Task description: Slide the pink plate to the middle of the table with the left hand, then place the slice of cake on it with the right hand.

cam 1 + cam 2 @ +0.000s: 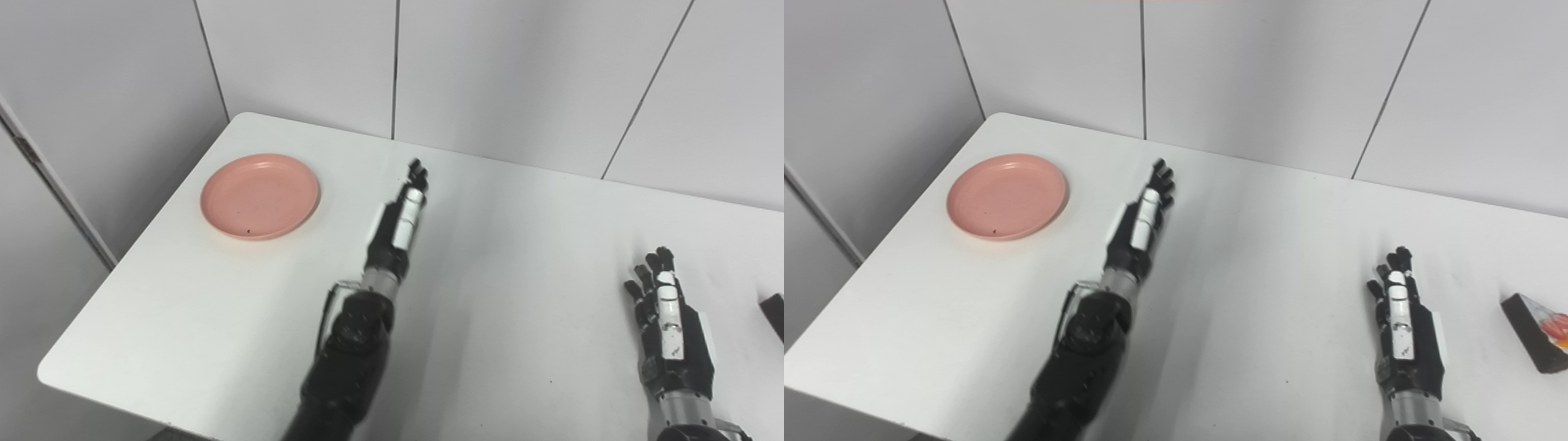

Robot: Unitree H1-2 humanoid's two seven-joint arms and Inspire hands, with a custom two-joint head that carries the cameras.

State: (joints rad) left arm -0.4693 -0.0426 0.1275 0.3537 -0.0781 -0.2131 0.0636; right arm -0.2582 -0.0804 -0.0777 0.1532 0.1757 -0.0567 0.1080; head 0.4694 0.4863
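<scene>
The pink plate lies flat near the table's far left corner, with nothing on it. My left hand hovers over the table to the right of the plate, apart from it, fingers stretched out and holding nothing. My right hand rests low near the front right, fingers extended and apart, also holding nothing. The slice of cake, dark with a red and white top, sits at the far right edge of the right eye view, a short way right of my right hand; only its dark corner shows in the left eye view.
The white table has a rounded front left corner and its left edge runs close by the plate. Grey tiled wall panels stand right behind the table's far edge.
</scene>
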